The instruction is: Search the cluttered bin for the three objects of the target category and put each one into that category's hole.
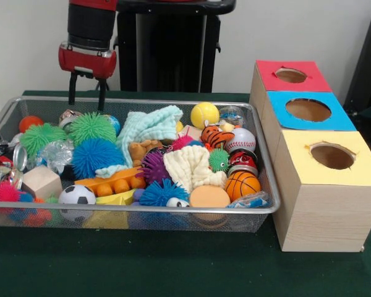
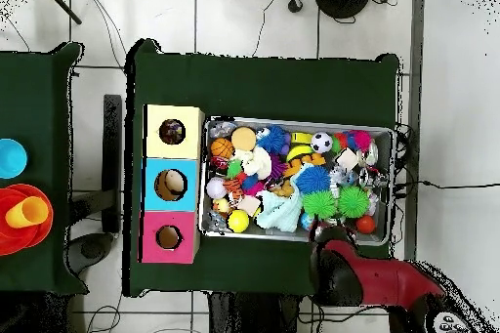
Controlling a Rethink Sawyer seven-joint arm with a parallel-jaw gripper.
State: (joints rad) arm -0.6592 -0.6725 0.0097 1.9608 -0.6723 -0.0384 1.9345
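The wire mesh bin (image 1: 142, 210) is full of toys; it also shows in the overhead view (image 2: 298, 121). A whitish-grey crinkly wad (image 1: 55, 154) lies at the left, between the green and blue spiky balls. Another crinkly wad (image 1: 253, 199) lies at the front right corner, and a third (image 1: 232, 114) lies behind the baseball. The yellow-topped box's round hole (image 1: 332, 156) is right of the bin, nearest the camera, and shows in the overhead view too (image 2: 173, 132). My gripper (image 1: 86, 93) hangs open and empty above the bin's far left corner (image 2: 324, 234).
A mint waffle towel (image 1: 149, 127) and a cream waffle towel (image 1: 188, 167) lie mid-bin among balls, a wooden cube (image 1: 42, 180) and crushed cans (image 1: 6, 164). The blue-topped hole (image 1: 308, 109) and the red-topped hole (image 1: 290, 75) are behind the yellow one.
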